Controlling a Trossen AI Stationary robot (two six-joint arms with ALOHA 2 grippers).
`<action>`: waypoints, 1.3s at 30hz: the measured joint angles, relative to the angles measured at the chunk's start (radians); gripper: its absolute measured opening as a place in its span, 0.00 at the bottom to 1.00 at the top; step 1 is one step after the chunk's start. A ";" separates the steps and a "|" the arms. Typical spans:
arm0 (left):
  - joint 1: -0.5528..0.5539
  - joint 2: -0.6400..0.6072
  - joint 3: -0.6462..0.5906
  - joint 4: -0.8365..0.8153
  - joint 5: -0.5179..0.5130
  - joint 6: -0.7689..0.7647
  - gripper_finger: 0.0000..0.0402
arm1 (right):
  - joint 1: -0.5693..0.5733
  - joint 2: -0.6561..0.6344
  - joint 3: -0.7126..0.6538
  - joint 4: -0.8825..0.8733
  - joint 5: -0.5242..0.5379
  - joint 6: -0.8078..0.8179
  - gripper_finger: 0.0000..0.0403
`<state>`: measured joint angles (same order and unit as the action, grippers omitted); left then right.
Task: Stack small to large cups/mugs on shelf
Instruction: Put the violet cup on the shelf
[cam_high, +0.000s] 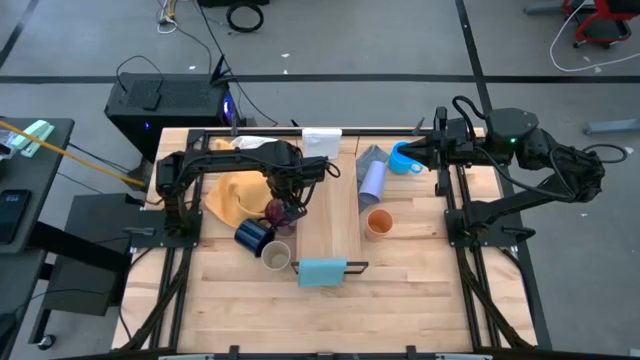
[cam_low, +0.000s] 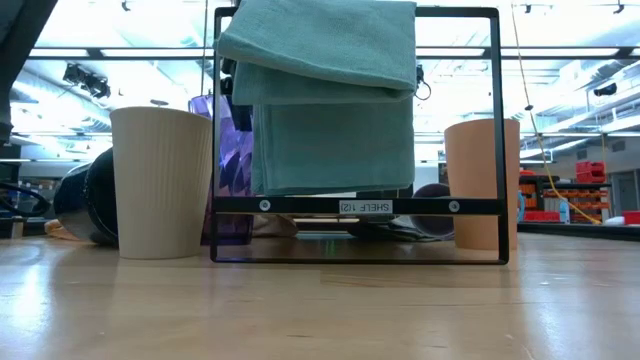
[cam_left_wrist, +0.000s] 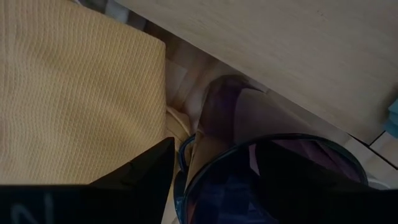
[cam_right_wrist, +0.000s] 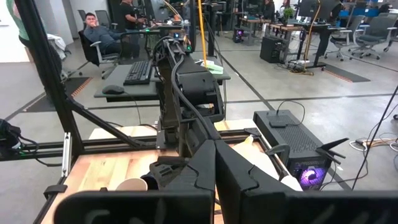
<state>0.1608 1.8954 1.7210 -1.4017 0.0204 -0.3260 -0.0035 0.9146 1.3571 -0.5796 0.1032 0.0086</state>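
my left pincer (cam_high: 285, 207) is down at the dark purple faceted tumbler (cam_high: 276, 212) by the yellow cloth (cam_high: 232, 196); can't tell if it's gripping. right pincer (cam_high: 418, 152) is closed, parked. long pale wooden shelf (cam_high: 330, 200) holds nothing, so all six cups remain.

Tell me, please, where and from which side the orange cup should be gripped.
Grip the orange cup at its rim, coming straight down from above. It stands upright with its open mouth up, so one finger can go inside the wall and one outside. Its side away from the shelf is free, and the right tool is probably the nearer one.
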 joint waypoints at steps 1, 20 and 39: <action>0.000 0.000 0.000 0.000 0.000 0.000 0.56 | 0.000 0.000 0.000 0.000 0.000 0.000 0.02; 0.000 0.008 0.000 0.020 -0.001 0.024 0.36 | 0.000 0.000 0.000 0.000 0.000 0.000 0.02; 0.006 0.035 0.000 0.008 -0.024 0.110 0.13 | 0.000 0.000 0.000 0.001 0.000 0.000 0.02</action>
<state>0.1673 1.9305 1.7210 -1.3933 -0.0038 -0.2155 -0.0036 0.9146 1.3571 -0.5789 0.1032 0.0086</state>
